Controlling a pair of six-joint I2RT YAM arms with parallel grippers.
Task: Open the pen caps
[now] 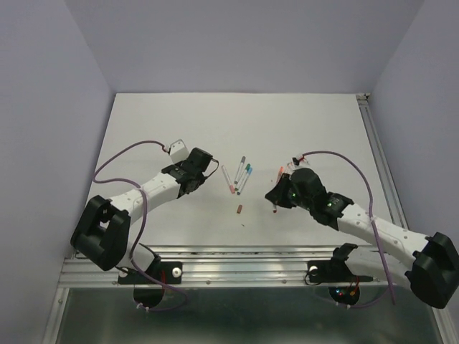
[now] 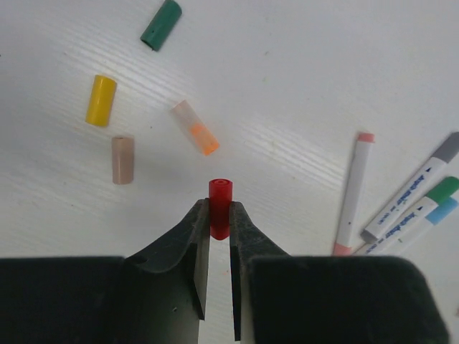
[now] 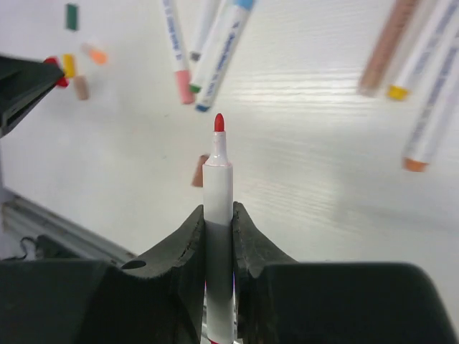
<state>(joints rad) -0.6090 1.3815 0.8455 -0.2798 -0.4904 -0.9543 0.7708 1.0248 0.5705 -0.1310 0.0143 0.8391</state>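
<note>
Left jaws are pinched almost shut on the red cap. It sticks up out of the tips, lifted off the counter. Right jaws are clamped the same way round the white barrel of the red pen, bare red nib pointing up and away. So the cap is in one arm and the uncapped pen in the other, well apart.

Stuff lying around: ahead of the left jaws there are four loose caps on the counter. The green cap is farthest out, then the yellow cap with a tan cap just beside it. A clear cap with an orange end is nearest the red one. None of them touch.

Off to the right is a fan of pens: a pink-ended pen, then grey, green and blue-ended ones bunched close. In the top view that bunch sits between the two arms.

On the right wrist cam a brown cap lies just behind the held pen, partly hidden by the barrel. More pens lie off to the right there, with brown, yellow and orange ends, all pretty blurry.
</note>
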